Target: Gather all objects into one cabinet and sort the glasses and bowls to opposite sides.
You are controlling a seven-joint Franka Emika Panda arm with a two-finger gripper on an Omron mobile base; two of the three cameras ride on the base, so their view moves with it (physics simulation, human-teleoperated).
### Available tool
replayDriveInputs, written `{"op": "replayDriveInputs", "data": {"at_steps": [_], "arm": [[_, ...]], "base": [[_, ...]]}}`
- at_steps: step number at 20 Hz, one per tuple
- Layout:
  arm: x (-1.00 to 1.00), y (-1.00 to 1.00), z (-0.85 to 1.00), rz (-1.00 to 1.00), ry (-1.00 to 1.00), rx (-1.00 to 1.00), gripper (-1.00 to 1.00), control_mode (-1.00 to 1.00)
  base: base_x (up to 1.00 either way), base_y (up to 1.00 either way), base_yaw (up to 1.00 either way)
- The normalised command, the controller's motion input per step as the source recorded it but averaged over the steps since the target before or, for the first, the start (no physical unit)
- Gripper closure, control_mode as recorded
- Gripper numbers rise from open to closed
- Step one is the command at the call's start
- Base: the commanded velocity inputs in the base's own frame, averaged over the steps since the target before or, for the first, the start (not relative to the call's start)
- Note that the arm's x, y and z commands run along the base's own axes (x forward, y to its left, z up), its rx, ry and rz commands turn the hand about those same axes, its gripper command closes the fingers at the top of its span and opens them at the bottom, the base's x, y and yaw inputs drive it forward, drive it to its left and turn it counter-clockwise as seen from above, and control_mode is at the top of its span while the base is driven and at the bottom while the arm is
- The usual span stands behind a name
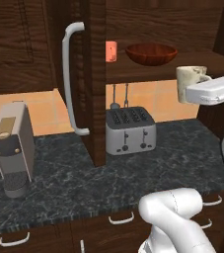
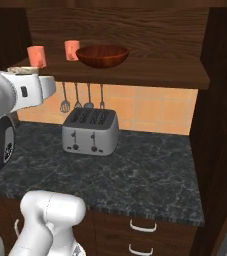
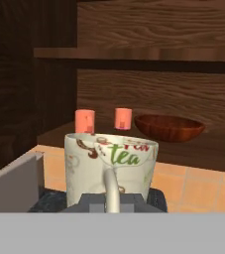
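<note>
My gripper (image 3: 111,199) is shut on the handle of a cream-white mug (image 3: 111,163) printed "tea", held upright in the air in front of the cabinet shelf (image 1: 148,70). The left base view puts the mug (image 1: 190,82) at the shelf's right end, at shelf height. Two salmon-orange mugs (image 2: 36,56) (image 2: 72,50) stand at the shelf's left, and one (image 1: 111,51) peeks past the open cabinet door (image 1: 94,79). The reddish-brown bowl (image 2: 102,55) sits on the shelf just right of them. In the right base view my arm covers most of the held mug (image 2: 22,70).
A silver toaster (image 1: 130,130) stands on the dark marble counter (image 1: 59,192) under the shelf. A coffee machine (image 1: 13,146) is at the counter's left. Utensils (image 2: 77,97) hang on the tiled wall. The door's curved grey handle (image 1: 70,79) juts forward.
</note>
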Motion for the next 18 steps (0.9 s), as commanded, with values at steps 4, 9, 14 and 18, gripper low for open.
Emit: {"op": "replayDriveInputs", "data": {"at_steps": [4,9,14,18], "arm": [[0.63,0.0,0.04,0.0,-0.03,0.03,1.0,-1.0],[0.25,0.15,0.13,0.02,-0.01,0.01,1.0,-1.0],[0.6,0.35,0.03,0.06,0.02,0.0,1.0,-1.0],[0.79,0.04,0.0,0.12,0.12,0.05,1.0,-1.0]], "base": [[0.0,0.0,0.0],[0.0,0.0,0.0],[0.0,0.0,0.0],[0.0,0.0,0.0]]}}
